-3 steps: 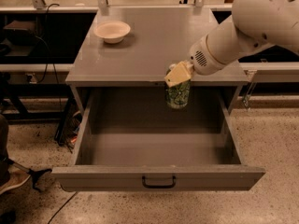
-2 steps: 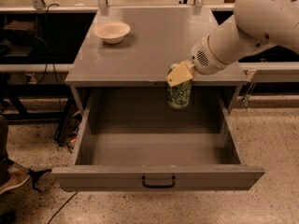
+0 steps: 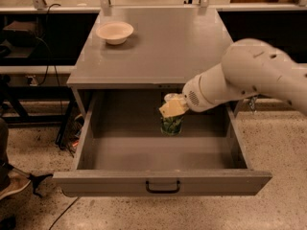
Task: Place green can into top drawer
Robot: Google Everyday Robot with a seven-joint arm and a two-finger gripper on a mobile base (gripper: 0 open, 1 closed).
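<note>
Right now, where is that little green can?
In the camera view the green can is inside the open top drawer, near its back wall and about midway across, gripped at its top by the claw.

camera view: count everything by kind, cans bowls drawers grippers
green can: 1, held inside the top drawer
bowl: 1, on the tabletop
top drawer: 1, pulled open
gripper: 1, over the drawer, gripping the can
total: 4

Lighting: dim, warm, from overhead, by my view; soft glare on the table (image 3: 158, 51). Shadow: deep inside the top drawer (image 3: 96, 182), where the pale tool (image 3: 172, 110) hangs near its back.
</note>
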